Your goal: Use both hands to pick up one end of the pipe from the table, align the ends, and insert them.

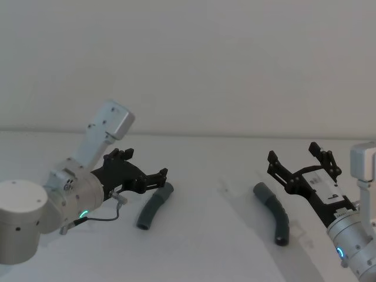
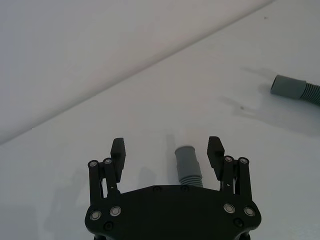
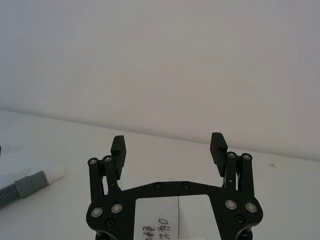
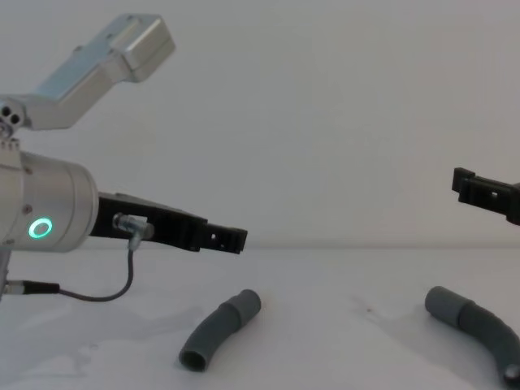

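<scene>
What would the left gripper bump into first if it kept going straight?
Probably the bare table, just past the left pipe's cuff: the left gripper hangs above that cuff, tilted slightly down. Depth is unclear.

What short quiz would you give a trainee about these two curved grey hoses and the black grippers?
1. True or false: the left black plastic two-finger gripper is shut on the left curved dark-grey ribbed hose piece.
2. Where does the right curved dark-grey ribbed hose piece lie? A) on the matte white table B) held in the air C) plugged into the other piece
3. Fill in: the right black plastic gripper has its fingers ____.
Key: 1 false; 2 A; 3 open.
</scene>
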